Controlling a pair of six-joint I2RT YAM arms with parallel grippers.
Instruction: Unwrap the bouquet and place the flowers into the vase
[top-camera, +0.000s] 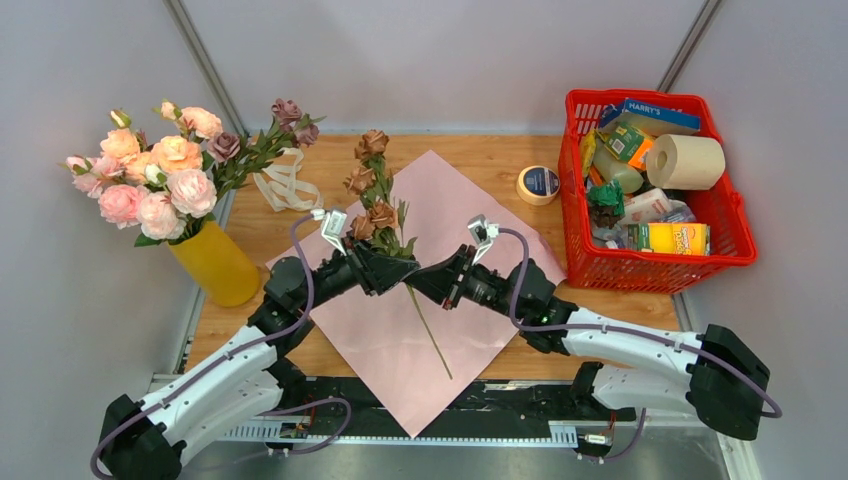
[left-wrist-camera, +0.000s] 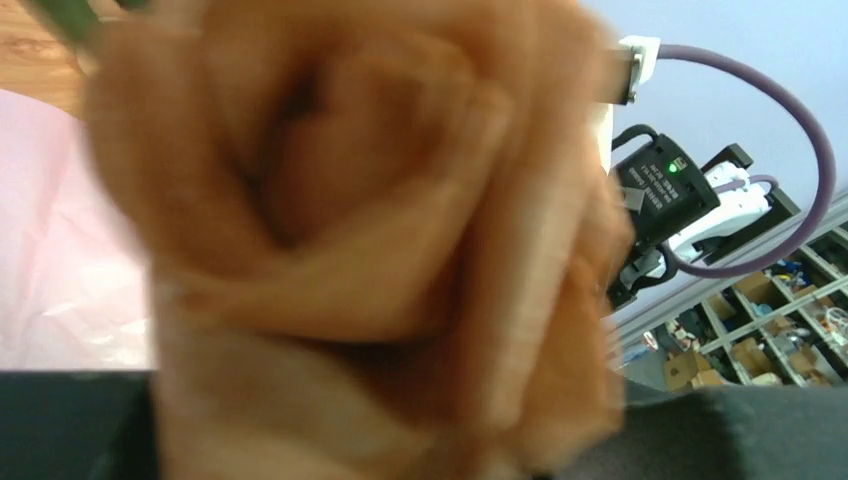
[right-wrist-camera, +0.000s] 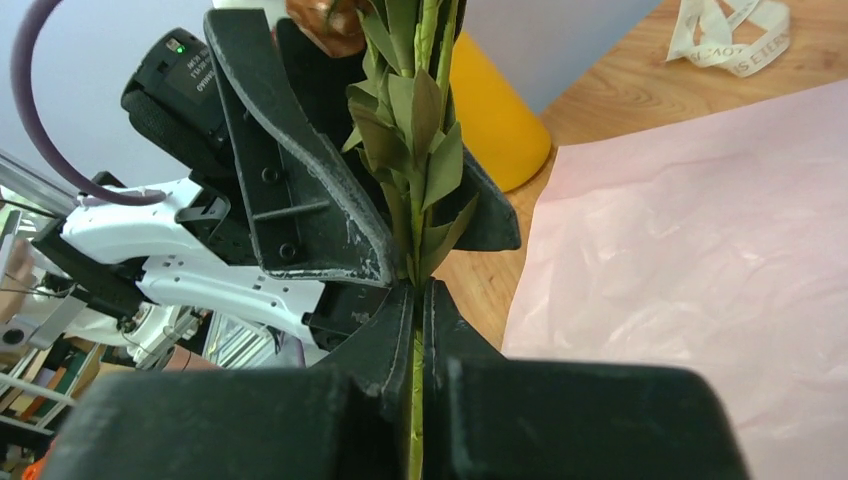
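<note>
Mid-table, over the pink sheet: one brown-rose stem (top-camera: 381, 214) is lifted off the wrapping paper (top-camera: 450, 215), blooms toward 12 o'clock, bare end trailing to 5 o'clock; right gripper (top-camera: 422, 283) comes in from 3 o'clock, fingers pinched tight on the green stalk just below the leaves, and the right wrist view shows the stalk squeezed between the two pads (right-wrist-camera: 385, 330); left gripper (top-camera: 388, 266) comes in from 9 o'clock, jaws apart, straddling the leafy section just above the right gripper's pinch; fingers (right-wrist-camera: 300, 190) sit either side of the foliage, and I can't tell whether they touch it; left wrist view is almost filled by a blurred brownish bloom (left-wrist-camera: 370, 240), right up against the lens.

Flowers (top-camera: 150, 175), pink and peach plus a couple of mauve ones, stand in the yellow vase (top-camera: 215, 265) at 9 o'clock, at the left table edge, upright with a slight lean; wrapping paper lies unfolded and flat, one corner hanging past the near edge at 6 o'clock.

Cream ribbon (top-camera: 285, 185) lies loose at 11 o'clock, just off the paper; tape roll (top-camera: 538, 184) at 1 o'clock; red basket (top-camera: 740, 245) full of groceries at 2–3 o'clock; wooden table (top-camera: 500, 155) under all of it.
</note>
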